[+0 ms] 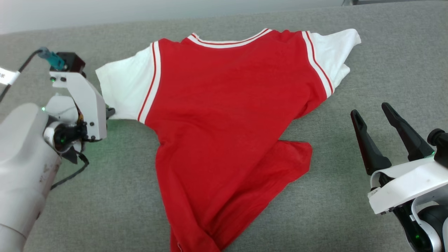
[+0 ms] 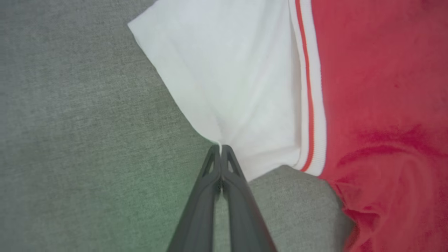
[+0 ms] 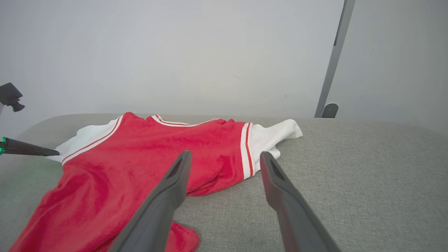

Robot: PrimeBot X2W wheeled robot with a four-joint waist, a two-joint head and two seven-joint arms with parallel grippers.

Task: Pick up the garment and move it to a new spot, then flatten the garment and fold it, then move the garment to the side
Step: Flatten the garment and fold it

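Observation:
The garment (image 1: 217, 115), a red T-shirt with white sleeves edged in red stripes, lies spread on the grey padded surface with a plain red side up and its lower hem crumpled. In the left wrist view my left gripper (image 2: 221, 147) is shut on the lower edge of the garment's white sleeve (image 2: 238, 77). From the head, that gripper (image 1: 110, 112) sits at the sleeve's left corner. My right gripper (image 1: 372, 112) stands open to the right of the garment, above the surface, nothing between its fingers. In the right wrist view its fingers (image 3: 225, 154) point at the garment (image 3: 147, 157).
The grey padded surface (image 1: 385, 63) extends around the garment, with bare room to the right and at the lower left. A pale wall (image 3: 175, 52) and a grey upright post (image 3: 332, 59) stand behind the far edge.

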